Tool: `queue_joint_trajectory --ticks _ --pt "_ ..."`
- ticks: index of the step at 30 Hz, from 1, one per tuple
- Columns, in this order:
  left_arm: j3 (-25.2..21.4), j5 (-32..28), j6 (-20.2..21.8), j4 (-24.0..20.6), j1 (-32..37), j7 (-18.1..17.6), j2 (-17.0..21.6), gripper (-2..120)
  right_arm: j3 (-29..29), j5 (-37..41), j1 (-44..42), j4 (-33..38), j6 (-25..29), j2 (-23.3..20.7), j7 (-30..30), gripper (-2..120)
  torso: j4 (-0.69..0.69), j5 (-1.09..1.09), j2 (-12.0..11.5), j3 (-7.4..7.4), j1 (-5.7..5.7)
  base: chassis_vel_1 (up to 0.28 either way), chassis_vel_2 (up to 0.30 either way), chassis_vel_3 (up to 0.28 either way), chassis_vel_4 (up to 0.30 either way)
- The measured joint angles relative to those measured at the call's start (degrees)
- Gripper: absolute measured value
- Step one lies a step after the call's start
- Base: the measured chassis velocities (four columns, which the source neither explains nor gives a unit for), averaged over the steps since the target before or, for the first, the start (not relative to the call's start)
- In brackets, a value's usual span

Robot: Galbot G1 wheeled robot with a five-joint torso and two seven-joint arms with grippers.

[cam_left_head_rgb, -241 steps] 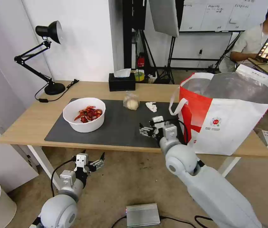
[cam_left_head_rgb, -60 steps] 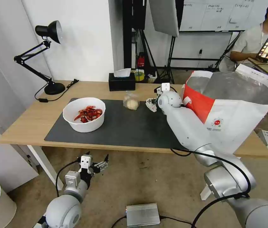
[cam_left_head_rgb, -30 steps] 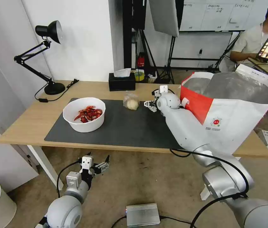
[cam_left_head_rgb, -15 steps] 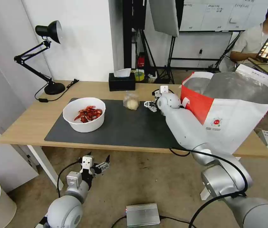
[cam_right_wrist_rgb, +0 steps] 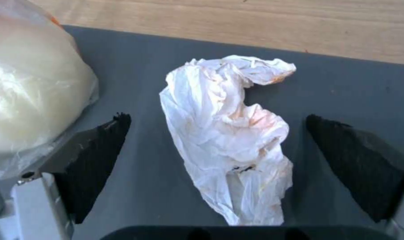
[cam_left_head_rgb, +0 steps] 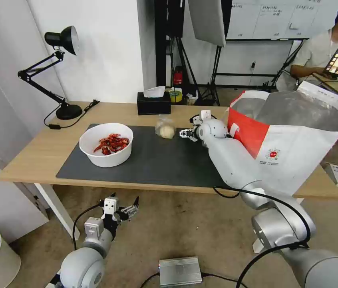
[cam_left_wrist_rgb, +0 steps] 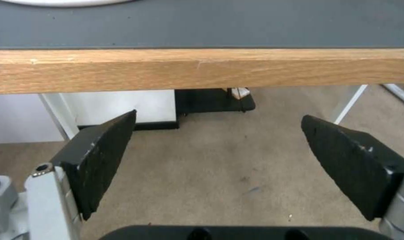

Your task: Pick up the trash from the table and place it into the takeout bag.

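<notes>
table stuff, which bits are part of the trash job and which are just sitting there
Part of the job:
crumpled tissue, between the open right gripper fingers
bagged beige lump
white bowl of red shells
takeout bag

Just lying about:
black desk lamp
black tissue box
left gripper, open, parked below the table edge

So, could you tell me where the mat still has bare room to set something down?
Free: the wide stretch of the mat between the bowl and the takeout bag. Crowded: the far edge, where the right pincer straddles the tissue beside the bagged lump.
</notes>
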Motion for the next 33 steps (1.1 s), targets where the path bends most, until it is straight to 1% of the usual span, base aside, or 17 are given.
queue_joint_trajectory --ticks 15,21,27,30,32,33 --pt "0.55 0.25 -0.04 0.18 -0.07 -0.06 -0.41 100 1.11 -0.49 0.08 -1.1 0.03 0.21 -0.51 100 0.0 0.0 0.0 -0.01 0.0 0.0 0.0 0.0 0.0" --pt "0.44 0.15 -0.04 0.04 -0.09 -0.08 0.04 100 2.2 -1.31 0.06 -2.06 0.06 0.74 -0.89 100 0.01 -0.01 0.02 -0.01 -0.02 0.0 0.0 0.0 0.0" --pt "0.7 0.18 -0.07 0.14 -0.07 -0.09 -0.54 100 2.32 -1.52 -0.14 -2.11 0.09 0.71 -1.03 100 0.01 -0.01 0.02 -0.02 -0.02 0.0 0.0 0.0 0.0" --pt "0.8 0.22 -0.12 0.22 -0.1 -0.09 -0.67 100 2.35 -1.63 -0.16 -2.23 0.1 0.78 -0.99 99 0.0 -0.01 0.02 -0.02 -0.02 0.0 0.0 0.0 0.0" --pt "0.8 0.24 -0.17 0.23 -0.12 -0.09 -0.69 100 2.44 -1.76 -0.18 -2.35 0.12 0.84 -0.82 93 -0.02 -0.02 0.02 -0.01 -0.02 0.0 0.0 0.0 0.0" --pt "0.8 0.24 -0.17 0.23 -0.12 -0.09 -0.69 100 2.44 -1.76 -0.18 -2.35 0.12 0.84 -0.82 93 -0.02 -0.02 0.02 -0.01 -0.02 0.0 0.0 0.0 0.0"
